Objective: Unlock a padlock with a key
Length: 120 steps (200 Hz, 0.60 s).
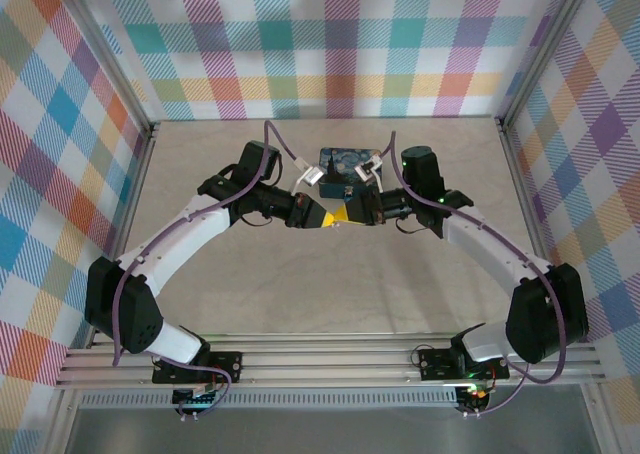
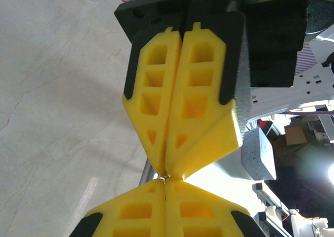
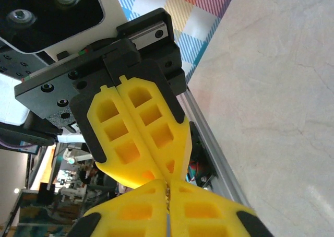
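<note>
We are holding the left gripper (image 2: 165,186) and right gripper (image 3: 168,191) tip to tip, both pinched shut, contents hidden; aligning squarely matters.

White arms (image 1: 190,232) with black joints, purple cables (image 1: 268,134) behind the wrists. The left gripper (image 1: 322,217) and right gripper (image 1: 341,217) have yellow hollow-celled fingers (image 2: 198,91), black mounts (image 3: 83,122) and apparently socket-head screws (image 3: 21,13).
</note>
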Tool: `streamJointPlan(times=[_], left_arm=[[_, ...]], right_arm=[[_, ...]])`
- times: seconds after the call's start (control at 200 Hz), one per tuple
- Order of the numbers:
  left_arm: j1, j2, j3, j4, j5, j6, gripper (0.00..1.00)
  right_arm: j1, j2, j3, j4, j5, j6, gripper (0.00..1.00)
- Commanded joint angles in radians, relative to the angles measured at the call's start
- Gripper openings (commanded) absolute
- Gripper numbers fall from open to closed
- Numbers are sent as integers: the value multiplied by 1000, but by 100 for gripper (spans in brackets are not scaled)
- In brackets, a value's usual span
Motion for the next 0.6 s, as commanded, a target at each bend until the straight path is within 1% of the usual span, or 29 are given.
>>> streamJointPlan(times=[0.0, 0.14, 0.235, 0.28, 0.34, 0.37, 0.39, 0.44, 0.485, 0.55, 0.595], left_arm=[[-12, -10, 13, -21, 37, 29, 0], [-12, -33, -1, -7, -1, 26, 0], [-12, -59, -11, 8, -42, 23, 7], [-11, -75, -18, 20, -76, 14, 16], [-12, -106, -35, 43, -140, 0, 34], [-12, -123, -47, 54, -197, -11, 44], [-12, -139, -55, 59, -245, -20, 47], [-11, -174, -77, 63, -368, -36, 53], [-8, -210, -107, 80, -448, -50, 56], [-5, -272, -175, 151, -525, -94, 59], [-4, -316, -231, 231, -544, -131, 62]], right_arm=[[0, 15, 26, 32, 29, -2, 0], [0, 4, 26, 8, 65, -24, 0], [0, -16, 35, -32, 117, -59, 0], [0, -30, 43, -67, 157, -87, 0], [3, -52, 61, -137, 250, -138, 0], [6, -63, 74, -178, 310, -174, 0], [10, -72, 82, -207, 356, -198, 0], [23, -92, 101, -270, 479, -257, 0], [35, -106, 114, -310, 569, -296, 0], [42, -120, 126, -341, 621, -340, 0], [45, -125, 133, -356, 636, -362, 0]])
